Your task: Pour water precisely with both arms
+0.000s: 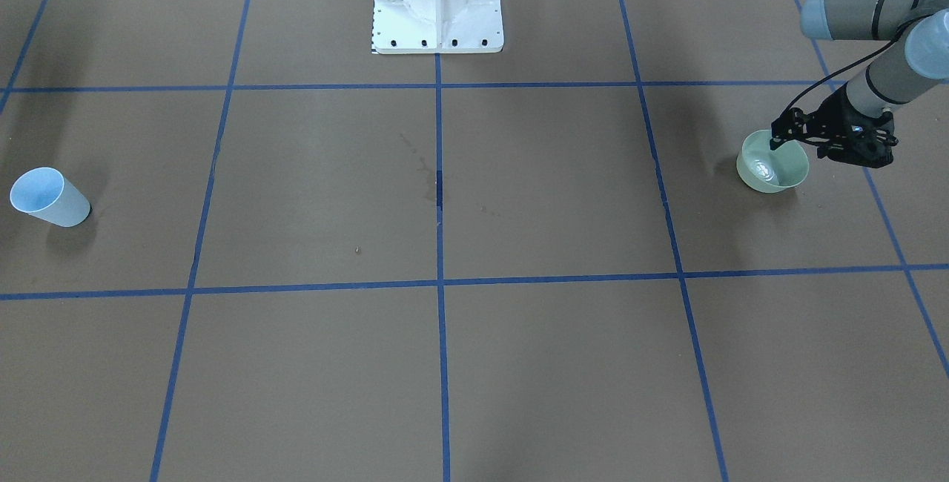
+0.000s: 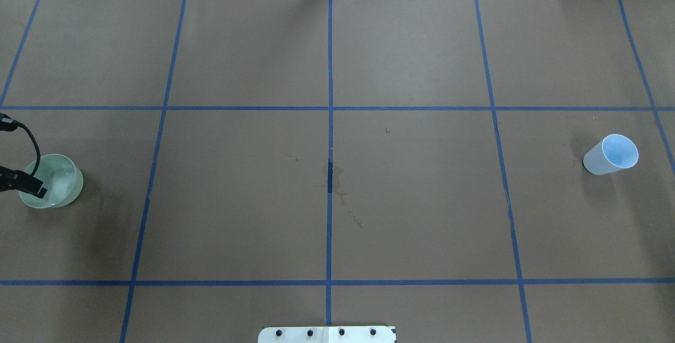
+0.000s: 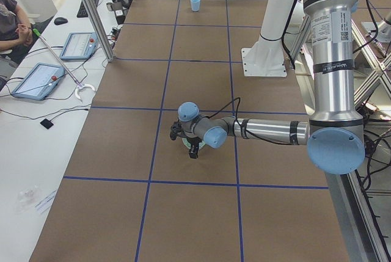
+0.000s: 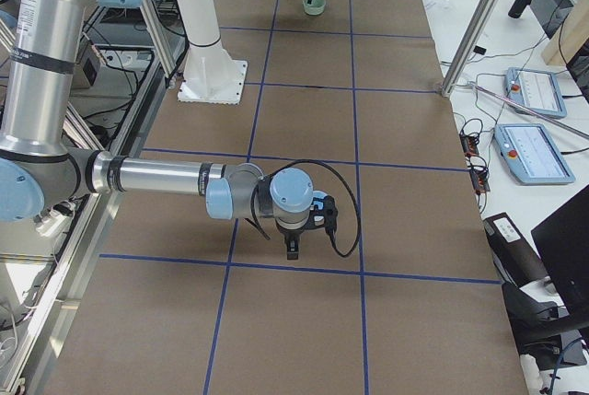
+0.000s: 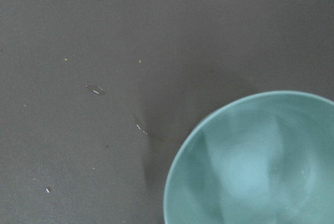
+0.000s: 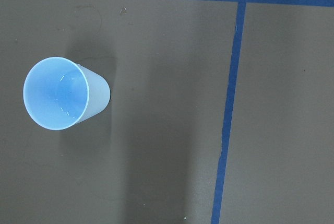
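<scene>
With the left tool (image 1: 777, 142) at the rim of the green bowl (image 1: 787, 170) where the water (image 1: 764, 169) glints, and the right tool (image 4: 293, 249) near the blue cup (image 1: 48, 196), both wide open, a skewed rim pinch may slop it onto the counter (image 1: 519, 193).

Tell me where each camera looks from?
Front-facing: across table, facing white base; left arm at right.
Overhead: behind that base, looking down; left finger.
Exterior left: table's end; left arm near.
Exterior right: opposite end; right arm near.
Left wrist: over bowl; no body.
Right wrist: over cup; no body.
Front-facing, overhead share bowl, cup.
</scene>
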Robot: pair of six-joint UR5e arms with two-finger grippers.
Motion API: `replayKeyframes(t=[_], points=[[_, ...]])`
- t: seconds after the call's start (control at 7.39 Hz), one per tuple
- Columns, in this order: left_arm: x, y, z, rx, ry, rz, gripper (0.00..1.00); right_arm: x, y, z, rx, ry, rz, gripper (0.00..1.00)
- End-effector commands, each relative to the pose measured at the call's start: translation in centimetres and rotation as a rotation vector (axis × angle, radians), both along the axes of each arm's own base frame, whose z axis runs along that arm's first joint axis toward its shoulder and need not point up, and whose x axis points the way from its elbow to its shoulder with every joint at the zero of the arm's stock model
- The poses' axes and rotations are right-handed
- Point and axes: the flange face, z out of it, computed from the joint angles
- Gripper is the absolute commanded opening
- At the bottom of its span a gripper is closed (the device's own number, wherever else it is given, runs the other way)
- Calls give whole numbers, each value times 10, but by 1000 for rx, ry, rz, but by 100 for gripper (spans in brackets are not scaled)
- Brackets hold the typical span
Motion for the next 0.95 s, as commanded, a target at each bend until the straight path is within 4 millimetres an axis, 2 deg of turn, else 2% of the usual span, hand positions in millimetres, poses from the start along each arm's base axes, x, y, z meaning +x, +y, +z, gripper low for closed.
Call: replayKeyframes(t=[0.0,0.27,0.41,0.68,0.81], points=[[2,-1,-2,-3,9,3,0,0,0,0,-1,-1,1,100],[5,-2,-22,-22,74,18,0,0,1,1,-4,-1,1,100],[5,-4,-25,-21,76,13,0,0,1,1,-5,-1,2,100],[24,-34,-79,-30,127,-53,0,0,1,1,-3,0,1,100],[35,-49,-114,-28,165,-82,0,0,0,0,-2,2,2,100]])
